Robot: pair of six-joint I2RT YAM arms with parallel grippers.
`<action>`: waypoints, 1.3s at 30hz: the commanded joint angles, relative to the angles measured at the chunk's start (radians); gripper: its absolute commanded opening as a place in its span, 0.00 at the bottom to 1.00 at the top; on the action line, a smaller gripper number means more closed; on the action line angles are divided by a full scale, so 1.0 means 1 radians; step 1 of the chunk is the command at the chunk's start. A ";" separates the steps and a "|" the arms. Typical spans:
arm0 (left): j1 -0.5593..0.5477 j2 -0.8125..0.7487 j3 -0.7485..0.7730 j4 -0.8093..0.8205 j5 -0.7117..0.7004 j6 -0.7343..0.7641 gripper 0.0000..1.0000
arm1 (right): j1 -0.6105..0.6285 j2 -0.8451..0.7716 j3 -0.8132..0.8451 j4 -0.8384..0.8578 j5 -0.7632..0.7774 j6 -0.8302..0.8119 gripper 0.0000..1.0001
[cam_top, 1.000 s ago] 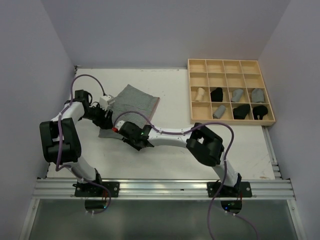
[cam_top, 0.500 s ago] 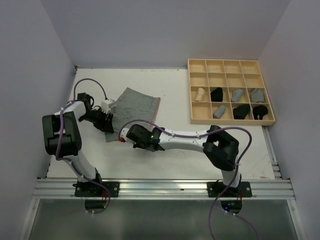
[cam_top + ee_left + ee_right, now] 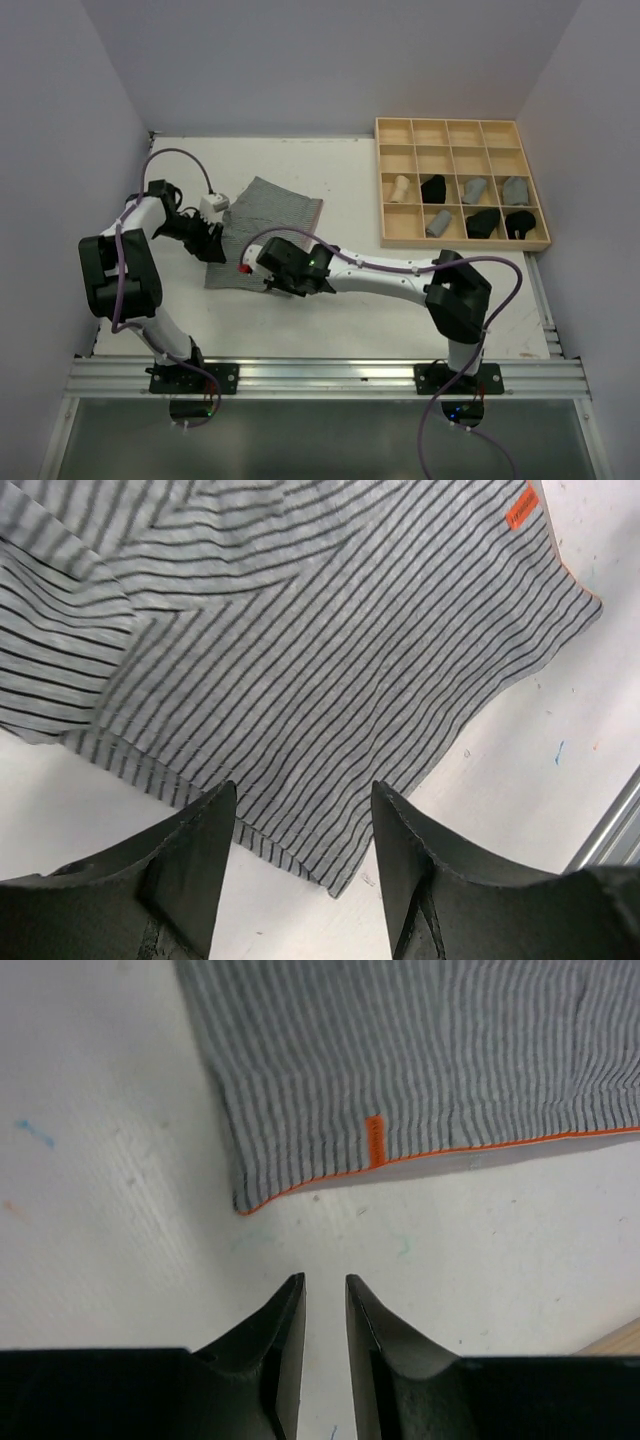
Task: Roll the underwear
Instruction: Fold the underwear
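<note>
1. Underwear [image 3: 265, 225], left of centre in the top view: light grey with thin dark stripes, orange-edged, with a small orange tag [image 3: 374, 1141].
2. Table [image 3: 350, 190]: white, with faint blue and orange specks.
3. Tray [image 3: 382, 180], upper right: pale wood.
4. Rolled bundles [image 3: 433, 187] in the tray: beige, black, grey.

Right arm [image 3: 385, 275] swung its elbow rightward; its jaws narrowed.

Striped underwear [image 3: 330, 650] cropped by both wrist views' top edges, tray [image 3: 431, 134] contents too small to identify
</note>
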 commanded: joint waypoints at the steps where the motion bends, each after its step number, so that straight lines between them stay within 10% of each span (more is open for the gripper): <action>1: 0.014 -0.015 0.037 -0.015 0.055 0.022 0.60 | -0.095 0.027 0.102 0.071 -0.082 0.210 0.26; 16: 0.016 -0.009 -0.106 0.056 -0.037 -0.011 0.57 | -0.174 0.191 -0.007 0.128 -0.432 0.379 0.18; 24: 0.014 -0.140 -0.071 -0.185 0.153 0.287 0.54 | -0.223 0.038 -0.093 0.070 -0.465 0.255 0.02; 33: 0.014 0.125 0.465 0.009 0.302 -0.021 0.70 | -0.538 -0.076 0.016 0.171 -0.442 0.455 0.49; 39: -0.010 0.408 0.776 0.214 0.306 -0.266 0.69 | -0.655 0.117 0.235 0.149 -0.413 0.572 0.53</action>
